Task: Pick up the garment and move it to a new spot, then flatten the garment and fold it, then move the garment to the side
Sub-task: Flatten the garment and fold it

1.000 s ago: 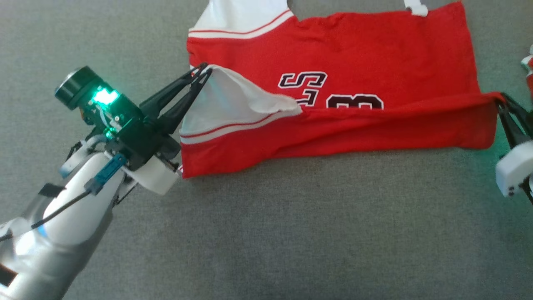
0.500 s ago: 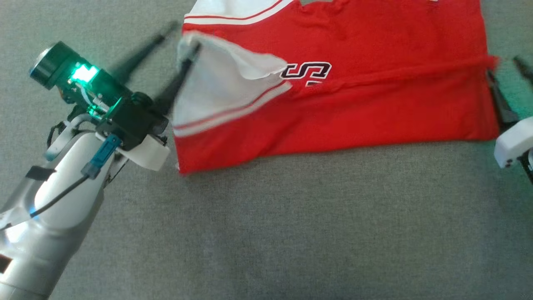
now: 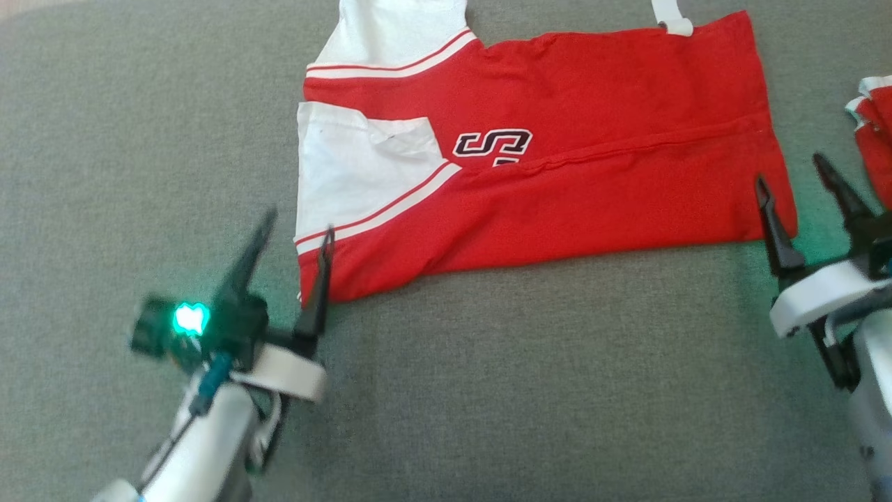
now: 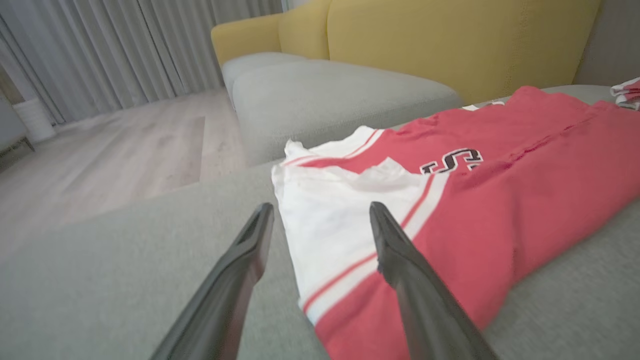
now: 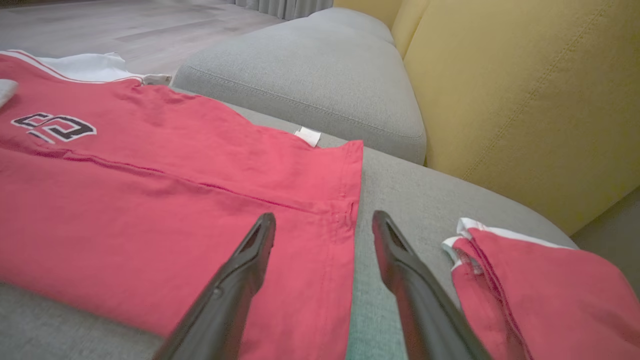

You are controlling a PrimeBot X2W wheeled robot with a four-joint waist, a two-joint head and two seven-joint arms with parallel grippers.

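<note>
Broadly, the grey cushion (image 3: 488,390) carries the red garment (image 3: 592,174) toward twelve o'clock, its near half folded over. The left gripper (image 3: 300,223) at its eight o'clock corner and the right gripper (image 3: 789,171) at its four o'clock hem stand spread wide, holding nothing. As I judge it, a finger straddling an edge could snag it and undo the fold.

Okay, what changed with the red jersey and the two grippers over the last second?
The left gripper released the white sleeve corner, the right gripper the hem corner; both now stand open, pulled back toward the robot. The jersey now lies flat, its near half folded over, hiding the lower lettering. Its far half and the other red garment at right stayed put.
</note>
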